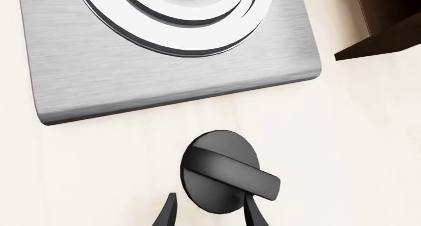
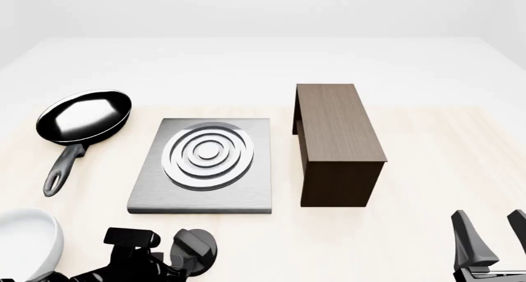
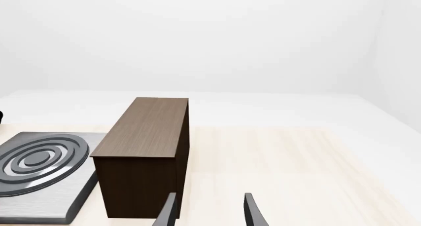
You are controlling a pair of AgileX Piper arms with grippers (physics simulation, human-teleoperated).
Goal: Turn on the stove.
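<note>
Surface: pale wooden table [image 2: 427,171] under a plain white backdrop that fills the upper part of the front view.
Stove: grey plate [image 2: 201,168] with silver rings [image 2: 207,154], left of centre in the front view; flat on the table.
Knob: small black disc [image 1: 220,169] with a raised bar [image 1: 233,171], on the table just below the plate's lower edge, apart from it; low and left of centre in the front view, partly behind the left arm.
Bar axis: in the left wrist view the bar runs slantwise, from upper left to lower right across the disc.
Left gripper [image 1: 209,213]: fingers apart, one tip at each side of the knob's lower rim; it holds nothing that I can see, though contact with the bar is hard to judge from so little of the fingers.
Nearer arm: the left, directly over the knob; the knob lies just ahead of its fingertips.
Right gripper [image 3: 209,211]: fingers apart and empty, at the lower right of the front view, well apart from the knob.
Next move, as a judgement: the left fingers likely need to line up across the slanted bar before closing and twisting.
Around: pan [image 2: 82,119] at the left, box [image 2: 337,143] right of the plate, white bowl [image 2: 24,245] at the lower left corner.
In the way: nothing lies between the left fingers and the knob; the bowl is near the left arm.
</note>
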